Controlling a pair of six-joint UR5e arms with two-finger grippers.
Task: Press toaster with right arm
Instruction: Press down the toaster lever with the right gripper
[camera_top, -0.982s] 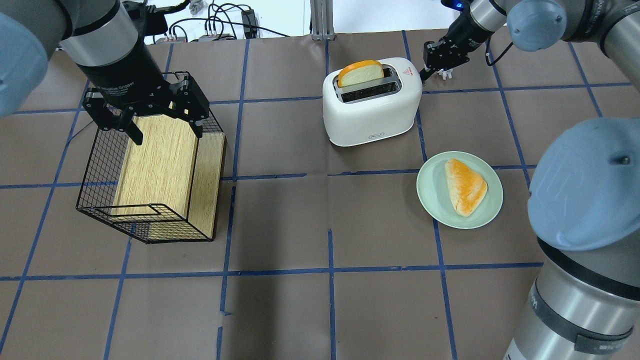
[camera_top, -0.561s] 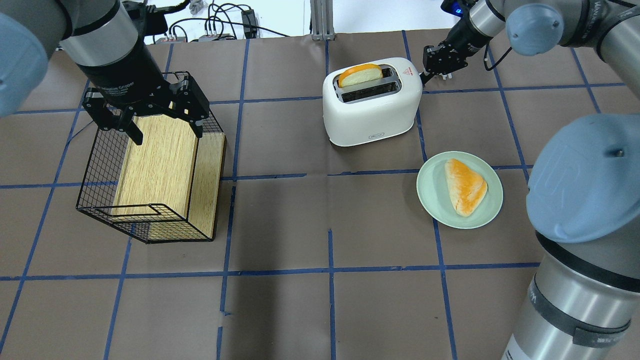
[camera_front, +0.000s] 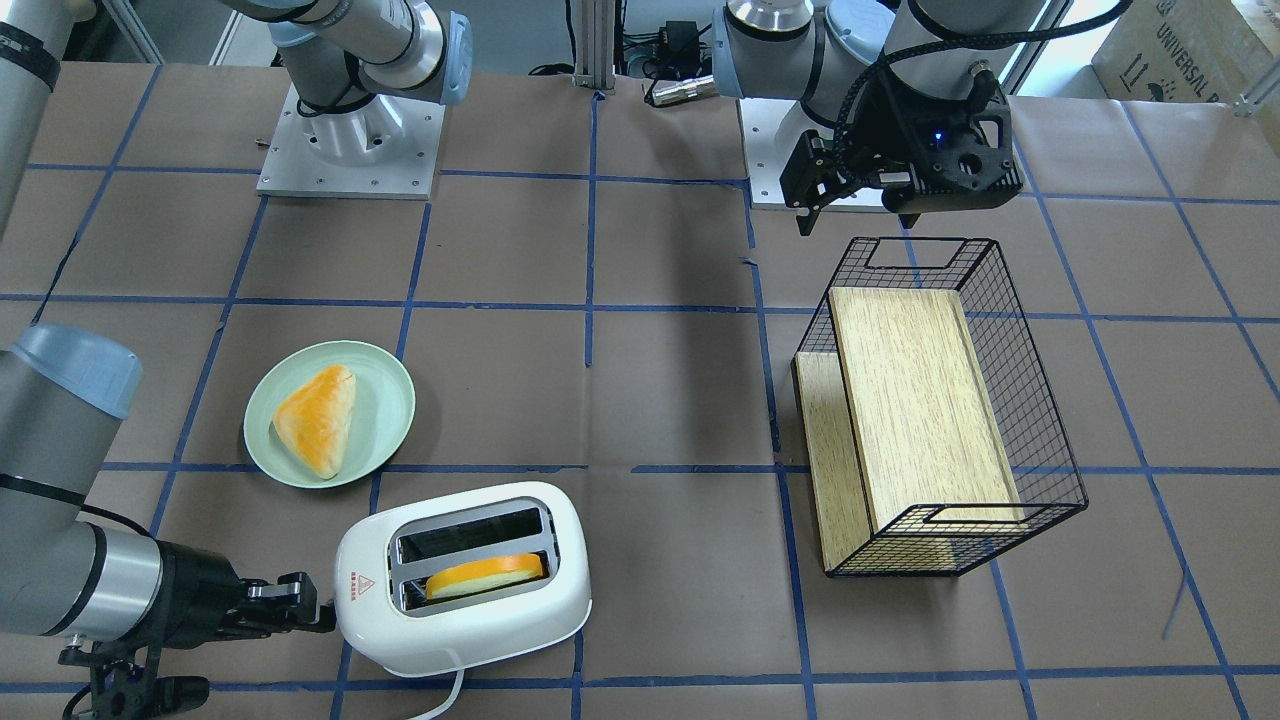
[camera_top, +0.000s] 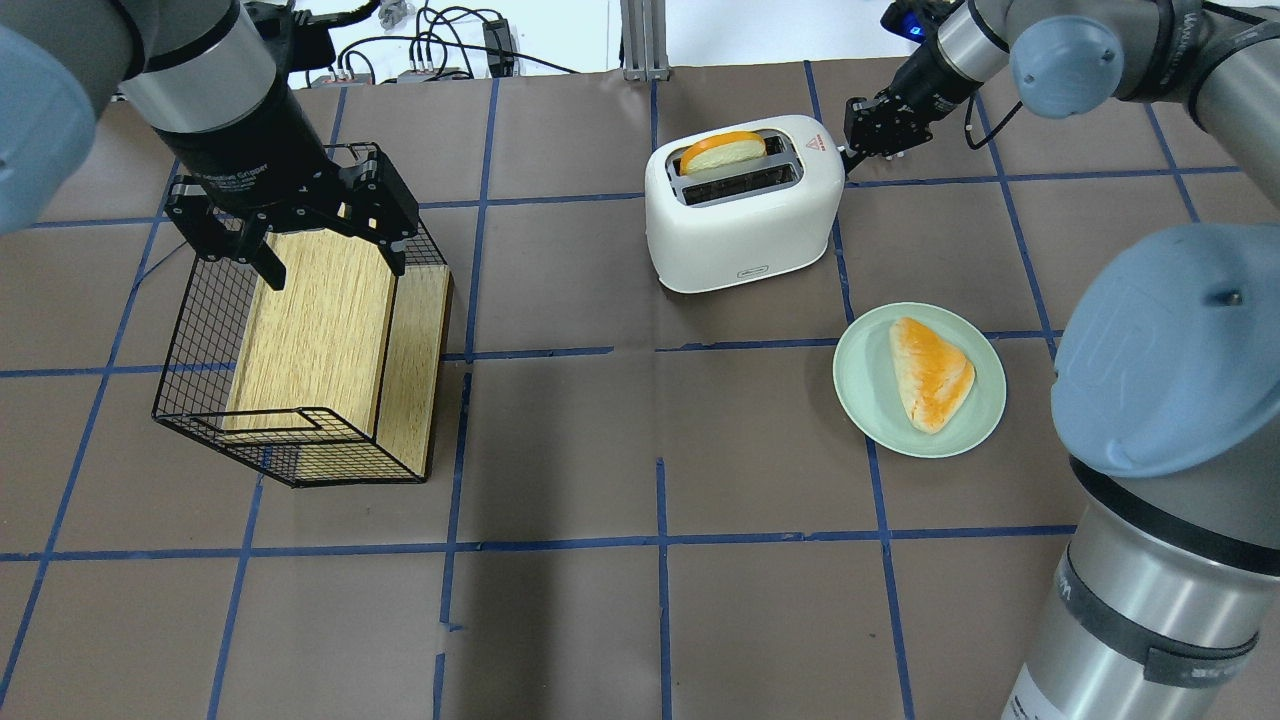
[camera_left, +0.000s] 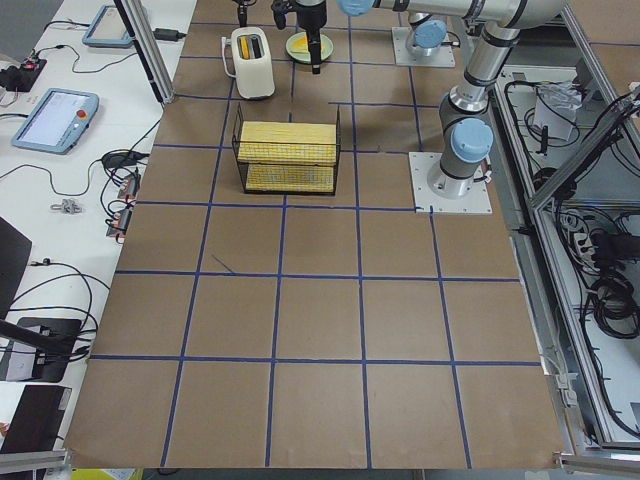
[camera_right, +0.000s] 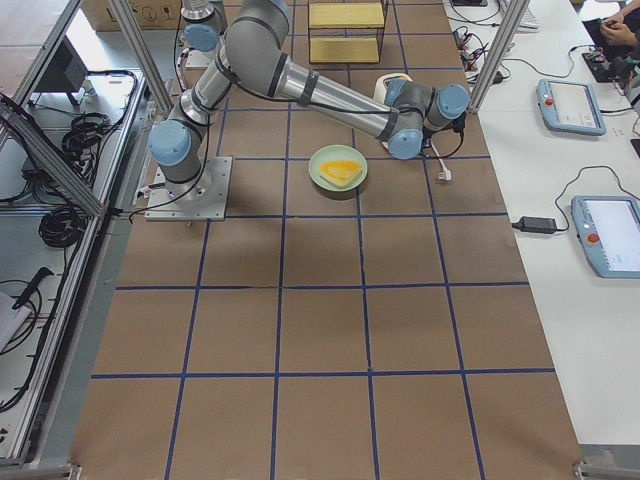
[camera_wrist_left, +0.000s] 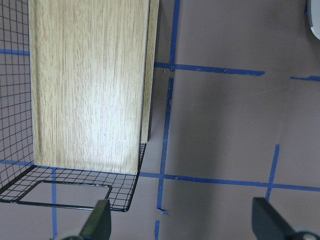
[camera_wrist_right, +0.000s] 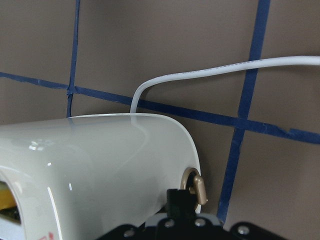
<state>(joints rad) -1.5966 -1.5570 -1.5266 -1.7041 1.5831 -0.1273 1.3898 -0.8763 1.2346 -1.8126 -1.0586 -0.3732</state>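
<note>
Black right gripper (camera_wrist_right: 181, 200) at the lever knob (camera_wrist_right: 195, 186)
Clenched on nothing, its tip touches the knob; we'd press straight down, staying centred so it can't slip off. Beyond, the toaster (camera_wrist_right: 100, 160) stands near the plate (camera_top: 868, 412), 1 bread slice (camera_top: 722, 152) in a slot.

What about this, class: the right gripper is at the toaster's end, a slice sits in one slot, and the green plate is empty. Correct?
No. In the overhead view the green plate holds a triangular piece of bread. The right gripper at the end of the toaster and the slice in one slot are right.
</note>
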